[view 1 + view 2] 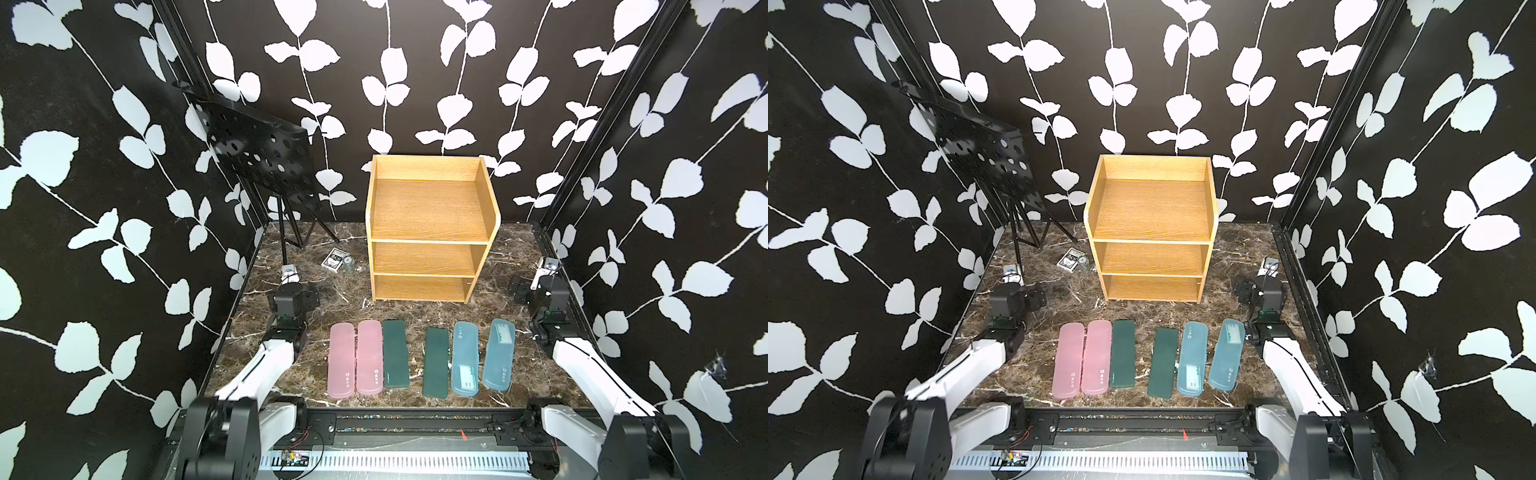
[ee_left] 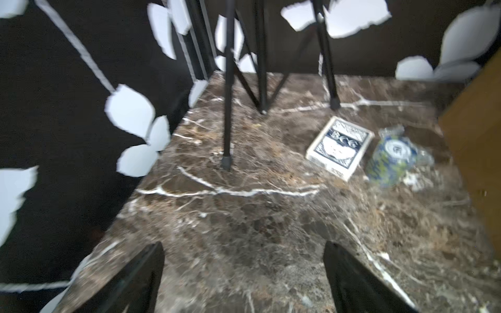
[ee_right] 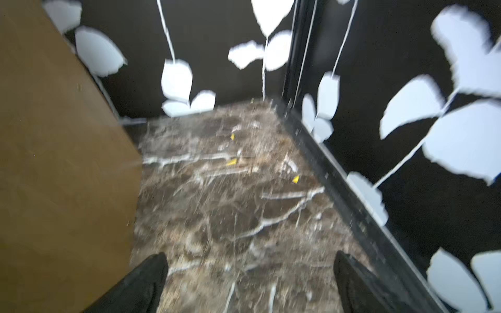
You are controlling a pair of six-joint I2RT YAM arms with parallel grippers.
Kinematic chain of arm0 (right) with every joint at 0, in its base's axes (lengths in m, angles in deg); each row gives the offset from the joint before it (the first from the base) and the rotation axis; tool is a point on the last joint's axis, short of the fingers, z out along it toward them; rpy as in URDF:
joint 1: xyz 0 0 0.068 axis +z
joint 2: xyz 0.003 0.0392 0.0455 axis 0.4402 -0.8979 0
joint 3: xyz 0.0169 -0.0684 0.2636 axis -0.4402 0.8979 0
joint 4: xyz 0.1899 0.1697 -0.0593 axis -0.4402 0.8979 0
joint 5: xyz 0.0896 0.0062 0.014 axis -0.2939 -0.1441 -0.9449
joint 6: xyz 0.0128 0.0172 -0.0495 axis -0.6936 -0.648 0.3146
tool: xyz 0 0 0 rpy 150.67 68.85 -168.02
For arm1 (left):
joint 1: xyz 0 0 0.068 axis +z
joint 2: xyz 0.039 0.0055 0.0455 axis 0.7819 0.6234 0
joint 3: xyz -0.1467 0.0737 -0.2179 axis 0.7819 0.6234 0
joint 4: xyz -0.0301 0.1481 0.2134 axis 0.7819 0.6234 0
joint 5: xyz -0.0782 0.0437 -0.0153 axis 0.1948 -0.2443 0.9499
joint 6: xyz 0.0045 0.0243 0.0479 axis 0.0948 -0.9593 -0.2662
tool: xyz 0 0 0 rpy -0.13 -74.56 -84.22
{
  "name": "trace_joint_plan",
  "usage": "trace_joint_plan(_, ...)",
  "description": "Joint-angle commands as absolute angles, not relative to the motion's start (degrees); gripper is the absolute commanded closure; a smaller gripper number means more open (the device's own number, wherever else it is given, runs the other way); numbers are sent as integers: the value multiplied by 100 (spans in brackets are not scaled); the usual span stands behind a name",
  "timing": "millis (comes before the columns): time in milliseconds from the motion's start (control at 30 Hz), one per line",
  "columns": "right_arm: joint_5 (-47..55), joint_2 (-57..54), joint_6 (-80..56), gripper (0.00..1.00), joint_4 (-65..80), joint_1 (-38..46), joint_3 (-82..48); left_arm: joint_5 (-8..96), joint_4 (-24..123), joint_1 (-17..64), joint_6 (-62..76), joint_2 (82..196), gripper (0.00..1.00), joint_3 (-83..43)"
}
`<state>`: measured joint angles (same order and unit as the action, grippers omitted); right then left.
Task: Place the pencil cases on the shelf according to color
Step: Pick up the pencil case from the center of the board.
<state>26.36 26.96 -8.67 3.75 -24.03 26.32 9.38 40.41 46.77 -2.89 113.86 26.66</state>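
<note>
Near the front edge of the bench (image 1: 353,307), six pencil cases lie flat in a row, left to right: pink pair (image 1: 341,360), green pair (image 1: 395,354), blue pair (image 1: 465,359). Beyond the row's ends, left gripper (image 2: 244,246) and right gripper (image 3: 250,256) hover, jaws spread wide over bare bench. Farther back stands the shelf (image 1: 430,232), with a card box (image 1: 333,260) just left of it and a black perforated stand (image 1: 257,153) in the far left corner.

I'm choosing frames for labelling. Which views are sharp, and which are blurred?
Both top views are sharp: the translucent pink pencil cases and light wooden three-tier shelf show crisp edges. The left wrist view is soft; the small patterned card box is smeared. The right wrist view is blurriest, its marble tabletop streaked.
</note>
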Motion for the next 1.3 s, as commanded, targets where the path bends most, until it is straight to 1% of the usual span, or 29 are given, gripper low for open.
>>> trace_joint_plan(0, 2073, 2736, -1579, 1, 2148, -2334, 2137, 210, 5393, 4700, 844, 10618, 1, 2352)
trace_joint_plan(67, 2121, 2838, -1742, 2, 2680, -2225, 2040, 601, 5935, 4703, 1196, 10424, 1, 2121)
trace_joint_plan(233, 2421, 3097, -2257, 7, 3970, -1849, 1863, 1493, 7554, 4699, 1802, 10813, 1, 1135)
trace_joint_plan(333, 2457, 3189, -2590, 10, 4668, -1663, 1772, 2050, 8123, 4674, 1928, 10917, 1, 855)
trace_joint_plan(467, 2735, 3237, -2944, 11, 5488, -1206, 1632, 2383, 8581, 4474, 2119, 10873, 1, 796)
trace_joint_plan(567, 3254, 3153, -3295, 12, 6134, -764, 1454, 2307, 8795, 4030, 2214, 10930, 1, 767)
trace_joint_plan(700, 3475, 2968, -3699, 11, 6669, -509, 1411, 2289, 8867, 3489, 2342, 11146, 1, 708)
trace_joint_plan(800, 3269, 2978, -3798, 10, 6730, -502, 1537, 2283, 8849, 3276, 2383, 11204, 1, 706)
trace_joint_plan(933, 2460, 2968, -3787, 10, 6387, -470, 1784, 2338, 8831, 3177, 2367, 11206, 1, 640)
trace_joint_plan(1000, 2266, 2943, -3847, 10, 6234, -336, 1915, 2369, 8827, 3141, 2318, 11253, 1, 587)
trace_joint_plan(1133, 2170, 2908, -4071, 9, 6080, -71, 2163, 2445, 8832, 3096, 2227, 11421, 1, 441)
trace_joint_plan(1267, 2280, 2813, -4308, 9, 6116, 125, 2306, 2499, 8768, 3045, 2199, 11564, 1, 328)
